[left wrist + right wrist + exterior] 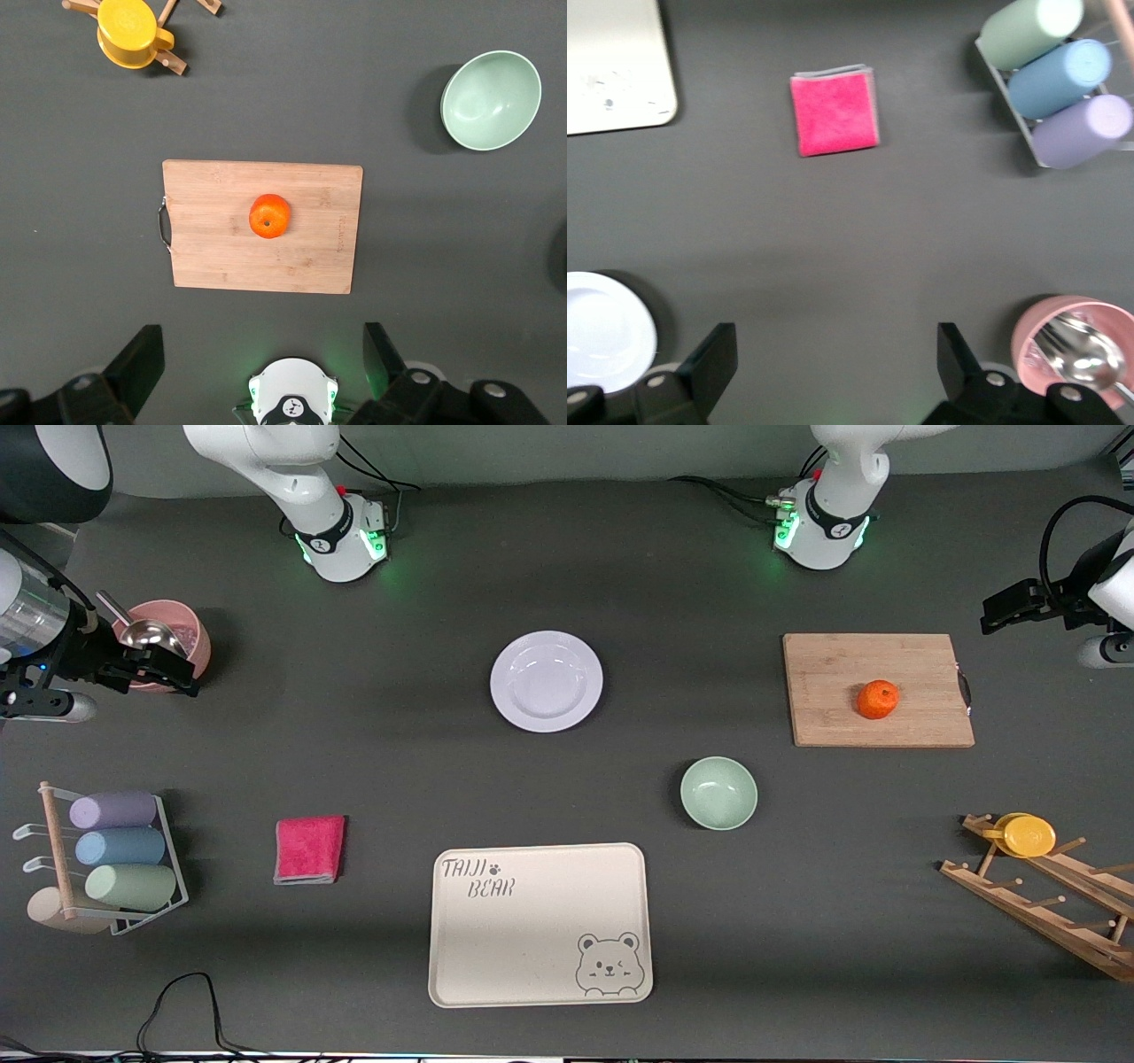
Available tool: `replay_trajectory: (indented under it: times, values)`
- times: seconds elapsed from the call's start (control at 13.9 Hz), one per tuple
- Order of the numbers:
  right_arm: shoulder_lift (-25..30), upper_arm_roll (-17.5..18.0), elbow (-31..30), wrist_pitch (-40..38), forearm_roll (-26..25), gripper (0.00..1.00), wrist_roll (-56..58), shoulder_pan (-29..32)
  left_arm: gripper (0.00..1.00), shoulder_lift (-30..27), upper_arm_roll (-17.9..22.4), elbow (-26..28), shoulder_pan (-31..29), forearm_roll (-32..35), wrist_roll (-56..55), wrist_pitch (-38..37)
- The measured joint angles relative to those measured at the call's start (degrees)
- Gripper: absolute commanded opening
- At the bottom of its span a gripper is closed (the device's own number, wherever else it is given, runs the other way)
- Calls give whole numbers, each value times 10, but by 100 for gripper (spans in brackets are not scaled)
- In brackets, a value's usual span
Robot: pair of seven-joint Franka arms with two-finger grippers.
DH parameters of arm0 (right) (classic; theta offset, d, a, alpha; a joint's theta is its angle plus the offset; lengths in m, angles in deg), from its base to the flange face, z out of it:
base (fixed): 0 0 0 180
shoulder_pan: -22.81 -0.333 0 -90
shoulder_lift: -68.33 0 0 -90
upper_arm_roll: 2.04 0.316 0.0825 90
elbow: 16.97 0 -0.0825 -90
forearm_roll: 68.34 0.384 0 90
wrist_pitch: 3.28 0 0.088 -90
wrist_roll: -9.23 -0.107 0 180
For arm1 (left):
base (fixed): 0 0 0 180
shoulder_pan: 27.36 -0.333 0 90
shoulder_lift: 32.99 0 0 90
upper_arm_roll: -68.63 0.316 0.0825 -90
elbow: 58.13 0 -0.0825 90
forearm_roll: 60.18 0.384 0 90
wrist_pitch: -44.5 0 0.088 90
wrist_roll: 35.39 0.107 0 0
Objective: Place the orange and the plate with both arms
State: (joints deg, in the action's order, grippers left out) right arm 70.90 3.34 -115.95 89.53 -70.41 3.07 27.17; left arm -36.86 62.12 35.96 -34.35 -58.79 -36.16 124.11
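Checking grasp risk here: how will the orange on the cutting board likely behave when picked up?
The orange is round and lies loose on the flat cutting board, so a nudge would probably roll it. Its small size suggests it is light, and its rind may yield slightly.

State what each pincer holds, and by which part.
Nothing. The left pincer is open above the orange; the right pincer is open over bare table.

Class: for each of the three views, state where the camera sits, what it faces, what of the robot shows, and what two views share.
Front view: high across the table, facing both bases; plate central.
Left wrist view: on the left arm, looking down on the orange on the cutting board; open left gripper shows.
Right wrist view: on the right arm, looking down on the pink cloth; open right gripper shows.
Shared: the green bowl appears in front and left wrist views.
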Motion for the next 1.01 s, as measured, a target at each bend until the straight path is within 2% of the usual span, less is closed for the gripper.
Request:
replay_trajectory:
  times: [0.36,1.01]
  values:
    - [-19,2,16,-2,0,100,0,-1,100,0,0,0,0,0,0,0]
    - [-21,1,25,4,0,100,0,-1,100,0,0,6,1,0,0,-5]
